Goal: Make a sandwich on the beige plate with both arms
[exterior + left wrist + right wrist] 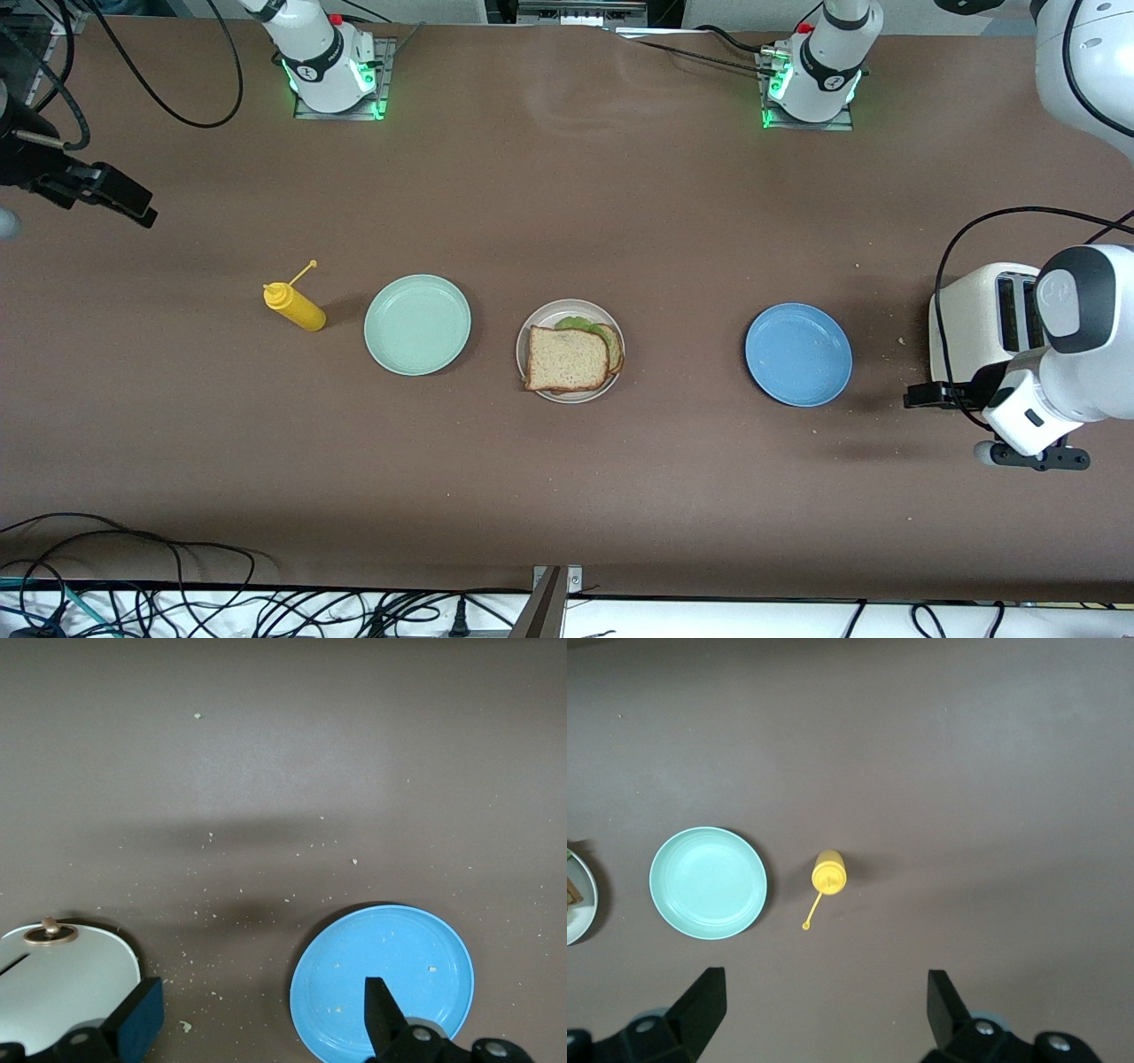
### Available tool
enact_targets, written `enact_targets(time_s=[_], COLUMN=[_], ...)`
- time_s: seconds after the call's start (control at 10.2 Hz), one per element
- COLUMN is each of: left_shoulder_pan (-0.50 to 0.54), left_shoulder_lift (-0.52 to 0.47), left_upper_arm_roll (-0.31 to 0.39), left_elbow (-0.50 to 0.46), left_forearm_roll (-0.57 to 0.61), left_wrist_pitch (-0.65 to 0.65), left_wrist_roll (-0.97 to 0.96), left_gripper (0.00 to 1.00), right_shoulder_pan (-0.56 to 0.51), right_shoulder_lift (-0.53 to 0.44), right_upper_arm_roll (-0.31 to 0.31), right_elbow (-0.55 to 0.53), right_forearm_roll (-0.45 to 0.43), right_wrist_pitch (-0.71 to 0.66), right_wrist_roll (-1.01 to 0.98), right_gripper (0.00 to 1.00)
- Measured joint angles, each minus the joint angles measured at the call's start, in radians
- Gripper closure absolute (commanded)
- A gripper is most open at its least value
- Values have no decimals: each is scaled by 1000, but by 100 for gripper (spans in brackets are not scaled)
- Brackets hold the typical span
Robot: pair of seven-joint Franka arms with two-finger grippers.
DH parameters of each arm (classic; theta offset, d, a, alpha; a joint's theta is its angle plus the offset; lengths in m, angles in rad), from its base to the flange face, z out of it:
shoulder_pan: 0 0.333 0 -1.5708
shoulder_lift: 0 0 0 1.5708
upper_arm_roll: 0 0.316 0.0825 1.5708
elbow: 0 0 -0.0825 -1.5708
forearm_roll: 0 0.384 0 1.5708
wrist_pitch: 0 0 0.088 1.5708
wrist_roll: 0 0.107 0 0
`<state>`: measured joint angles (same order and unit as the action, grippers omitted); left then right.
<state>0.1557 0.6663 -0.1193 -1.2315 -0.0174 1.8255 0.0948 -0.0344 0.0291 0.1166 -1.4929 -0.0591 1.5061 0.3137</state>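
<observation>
The sandwich lies on the beige plate in the middle of the table: a speckled bread slice on top, green lettuce and a lower slice peeking out at the edge. A sliver of the beige plate shows in the right wrist view. My left gripper hangs open and holds nothing, over the table between the toaster and the blue plate. My right gripper is open and holds nothing, over bare table at the right arm's end.
A mint-green plate and a yellow mustard bottle sit toward the right arm's end. A blue plate with crumbs and a white toaster sit toward the left arm's end.
</observation>
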Motion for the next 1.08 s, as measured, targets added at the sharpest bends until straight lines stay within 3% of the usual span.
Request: enact_targets(time_s=[0.29,0.79,1.08], left_shoulder_pan=[-5,-6,-9], left_shoulder_lift=[-36,-154,-255], left_upper_arm_roll=[-9,-11,-47], left_elbow=[10,6,-68], left_forearm_roll=[3,6,81], left_wrist_pitch=[-16,-184,-222], left_wrist_roll=[0,0,1], left_gripper=[0,0,0], right_shoulder_pan=[-73,-91,-91], right_shoulder_lift=[-51,-51,-37], right_upper_arm_roll=[76,75,75], right_elbow=[-61,-64,-64], right_forearm_roll=[0,29,34], right_wrist_pitch=[-3,-1,4], right_wrist_roll=[24,23,-24], right_gripper=[0,0,0])
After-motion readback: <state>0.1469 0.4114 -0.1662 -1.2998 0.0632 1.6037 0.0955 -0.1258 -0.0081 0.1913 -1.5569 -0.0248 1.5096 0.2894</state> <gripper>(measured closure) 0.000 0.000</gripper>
